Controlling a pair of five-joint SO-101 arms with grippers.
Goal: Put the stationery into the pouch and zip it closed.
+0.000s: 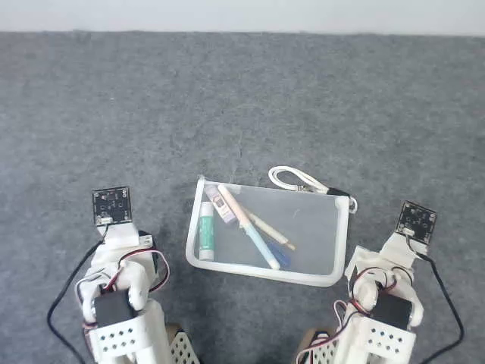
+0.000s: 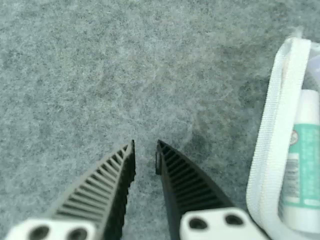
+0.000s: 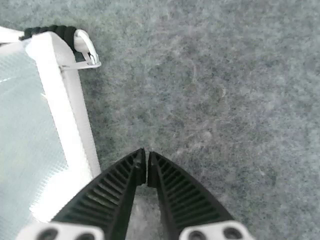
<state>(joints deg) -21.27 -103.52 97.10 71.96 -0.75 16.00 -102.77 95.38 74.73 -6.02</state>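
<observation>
Left gripper (image 2: 145, 150) hung empty over grey carpet (image 2: 125, 70), its jaws a narrow gap apart. The pouch (image 2: 270, 145) lay just beside it, with a glue stick (image 2: 304, 150) behind the clear wall. Right gripper (image 3: 146, 157) was clenched tip to tip on nothing, just beside the pouch's (image 3: 62, 105) other end, with the black zip pull (image 3: 47, 31) farther ahead at the corner. From the high view, the pouch (image 1: 314, 243) sat between both arms, holding the glue stick (image 1: 206, 231) and pens (image 1: 256, 231), with a white strap (image 1: 292, 178) on its far side.
</observation>
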